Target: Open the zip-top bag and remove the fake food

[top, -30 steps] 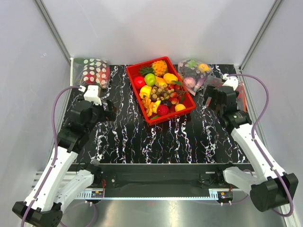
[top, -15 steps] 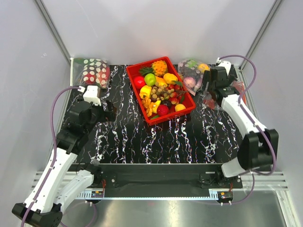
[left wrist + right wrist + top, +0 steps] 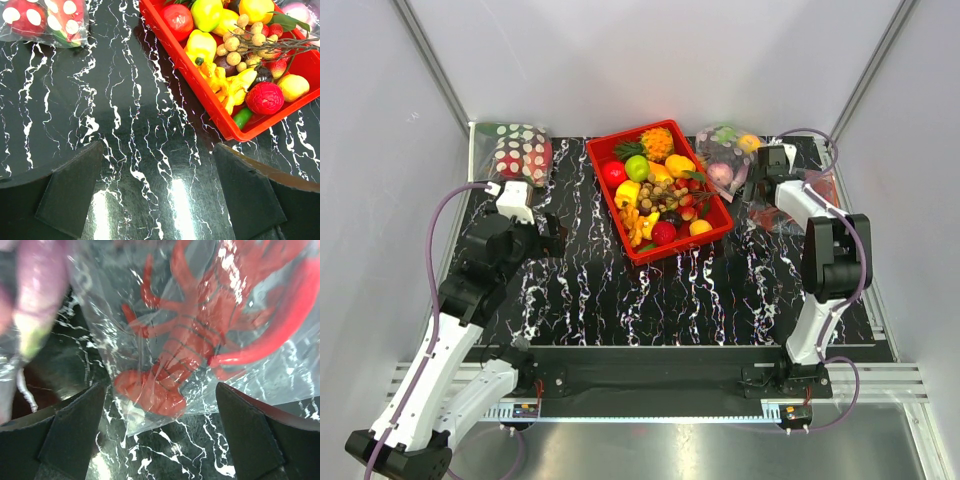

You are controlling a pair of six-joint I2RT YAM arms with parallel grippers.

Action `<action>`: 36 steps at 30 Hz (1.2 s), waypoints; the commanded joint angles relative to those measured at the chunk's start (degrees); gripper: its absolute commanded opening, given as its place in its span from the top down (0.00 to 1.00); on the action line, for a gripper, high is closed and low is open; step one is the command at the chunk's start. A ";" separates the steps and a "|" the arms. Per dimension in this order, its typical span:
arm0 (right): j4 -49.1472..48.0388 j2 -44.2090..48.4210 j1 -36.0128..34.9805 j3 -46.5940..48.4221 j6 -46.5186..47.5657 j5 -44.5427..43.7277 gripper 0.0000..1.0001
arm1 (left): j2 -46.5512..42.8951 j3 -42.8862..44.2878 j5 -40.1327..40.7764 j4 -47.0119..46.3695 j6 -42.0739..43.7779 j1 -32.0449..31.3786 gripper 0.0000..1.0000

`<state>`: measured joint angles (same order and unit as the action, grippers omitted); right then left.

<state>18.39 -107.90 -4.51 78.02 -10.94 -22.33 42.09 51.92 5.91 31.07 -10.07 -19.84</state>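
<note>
The zip-top bag (image 3: pixel 150 390) is clear crinkly plastic lying on the black marble table at the far right, partly under my right arm in the top view (image 3: pixel 767 214). Inside it are the red lobster (image 3: pixel 185 345) and the long red chili (image 3: pixel 280 320). The brown ball and the zip strip are not in view. My right gripper (image 3: pixel 160 440) is open and hovers just above the bag's corner, with the lobster's tail between and beyond its fingers; it also shows in the top view (image 3: pixel 758 192). My left gripper (image 3: pixel 160 195) is open and empty over bare table at the left (image 3: pixel 548 235).
A red tray (image 3: pixel 720 228) full of fake fruit stands at the back centre, its corner close to my left gripper (image 3: pixel 220 117). A clear bag of pastel fruits (image 3: pixel 725 160) lies just left of my right gripper (image 3: pixel 35 300). A white-dotted red bag (image 3: pixel 520 150) lies at the back left.
My right arm has folded back and brought its gripper down over the zip-top bag. The left arm has not moved.
</note>
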 commanded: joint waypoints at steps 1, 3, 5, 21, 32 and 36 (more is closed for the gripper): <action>1.19 -2.04 0.73 3.80 -2.32 -0.78 0.02 | -0.43 0.99 -1.52 -2.33 0.57 -0.03 0.01; 2.08 -2.75 1.34 4.07 -2.77 -0.79 0.05 | -0.51 0.99 -1.69 -2.33 0.57 -0.03 0.01; 2.09 -3.20 2.05 3.63 -3.39 0.87 0.15 | -0.60 0.99 -1.96 -2.33 0.57 -0.03 0.01; 6.12 10.65 6.62 -4.35 -4.70 4.75 1.00 | -1.83 0.11 -0.90 -3.21 0.66 -0.03 0.01; 9.20 36.34 6.62 -16.84 -7.43 13.44 1.00 | -2.53 -0.06 -9.24 -7.06 -7.33 -0.20 0.01; 9.47 45.64 6.53 -18.86 -9.27 22.12 1.00 | -3.15 -1.56 -11.62 -12.25 -12.78 -1.95 0.01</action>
<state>28.21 -68.07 2.04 59.72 -18.06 -8.36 39.99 51.11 -1.32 26.37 -17.50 -20.40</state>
